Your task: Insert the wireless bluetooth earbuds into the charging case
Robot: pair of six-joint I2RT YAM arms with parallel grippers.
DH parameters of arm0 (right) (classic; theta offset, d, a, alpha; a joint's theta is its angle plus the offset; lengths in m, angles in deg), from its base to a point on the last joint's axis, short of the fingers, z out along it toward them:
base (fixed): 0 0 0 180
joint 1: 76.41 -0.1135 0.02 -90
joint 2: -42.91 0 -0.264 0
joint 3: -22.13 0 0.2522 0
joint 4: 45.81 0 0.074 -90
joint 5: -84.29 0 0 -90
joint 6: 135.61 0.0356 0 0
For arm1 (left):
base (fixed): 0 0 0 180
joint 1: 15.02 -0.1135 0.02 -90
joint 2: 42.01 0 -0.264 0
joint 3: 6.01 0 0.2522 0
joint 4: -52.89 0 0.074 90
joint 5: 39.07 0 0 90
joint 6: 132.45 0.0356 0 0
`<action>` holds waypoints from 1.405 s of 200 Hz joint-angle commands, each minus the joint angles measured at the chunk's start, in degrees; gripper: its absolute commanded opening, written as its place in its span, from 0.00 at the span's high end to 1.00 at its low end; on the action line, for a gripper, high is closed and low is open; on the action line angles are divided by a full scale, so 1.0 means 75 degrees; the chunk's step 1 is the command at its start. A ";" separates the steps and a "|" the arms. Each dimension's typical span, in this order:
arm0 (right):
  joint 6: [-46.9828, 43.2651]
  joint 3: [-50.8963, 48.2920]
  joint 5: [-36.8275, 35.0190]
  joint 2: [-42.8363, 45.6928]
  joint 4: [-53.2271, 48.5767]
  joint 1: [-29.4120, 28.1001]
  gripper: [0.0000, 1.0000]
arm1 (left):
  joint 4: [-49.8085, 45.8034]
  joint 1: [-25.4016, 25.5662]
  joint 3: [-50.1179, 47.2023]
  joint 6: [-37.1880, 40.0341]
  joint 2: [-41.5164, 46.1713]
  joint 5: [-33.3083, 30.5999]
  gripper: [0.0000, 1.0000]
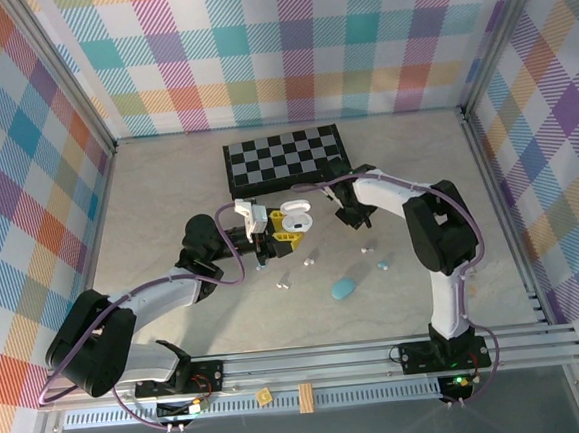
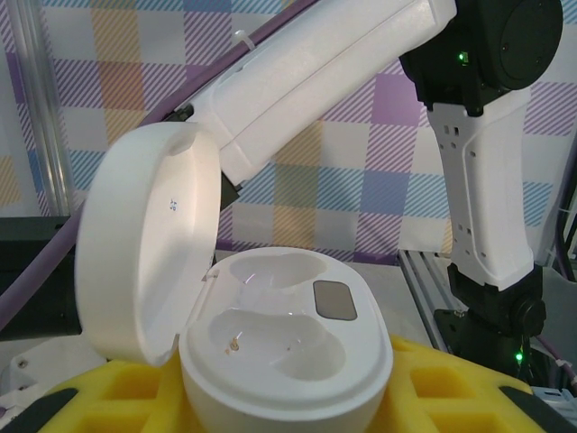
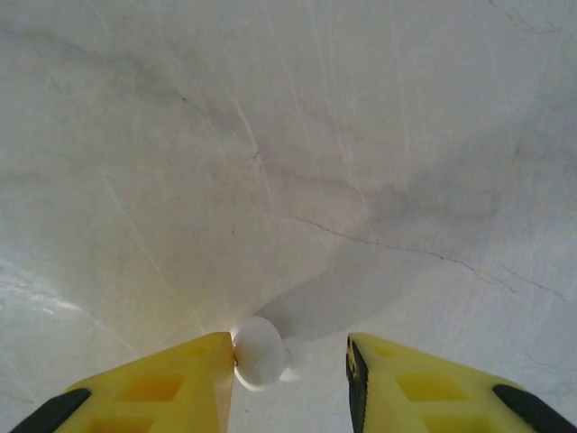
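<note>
Left end effector point(image 1: 283, 240) grips charging case point(image 2: 287, 356) cavities-up; right end effector point(image 3: 290, 363) straddles earbud point(image 3: 259, 352).

A pale table point(image 1: 167, 186) with a marble look, off-white with thin grey veins and hairline cracks, is closed in on three sides. The back wall point(image 1: 276, 47), left wall point(image 1: 17, 198) and right wall point(image 1: 566, 155) are all covered in the same plaid of teal, orange, purple, pink and yellow stripes on white. Bare metal posts point(image 1: 73, 78) stand in the two far corners. A silver slotted rail point(image 1: 331, 359) runs along the table's near edge, and a similar one point(image 1: 505, 220) borders its right side. The light is bright and even, with only soft shadows on the table.
</note>
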 commanded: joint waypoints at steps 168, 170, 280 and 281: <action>0.0116 0.0471 -0.0115 -0.0560 -0.0942 -0.0110 0.77 | -0.0044 -0.0097 0.0012 0.0232 0.0212 0.0256 0.62; 0.0128 0.0471 -0.0110 -0.0551 -0.0940 -0.0110 0.77 | -0.0045 -0.0099 0.0012 0.0228 0.0214 0.0251 0.62; 0.2114 -0.0900 0.4802 0.2165 0.0046 0.0843 0.76 | 0.0217 -0.0168 -0.0216 0.0288 0.0063 -0.0016 0.61; 0.2131 -0.0912 0.4884 0.2199 0.0051 0.0859 0.76 | 0.0222 -0.0169 -0.0219 0.0293 0.0051 -0.0014 0.61</action>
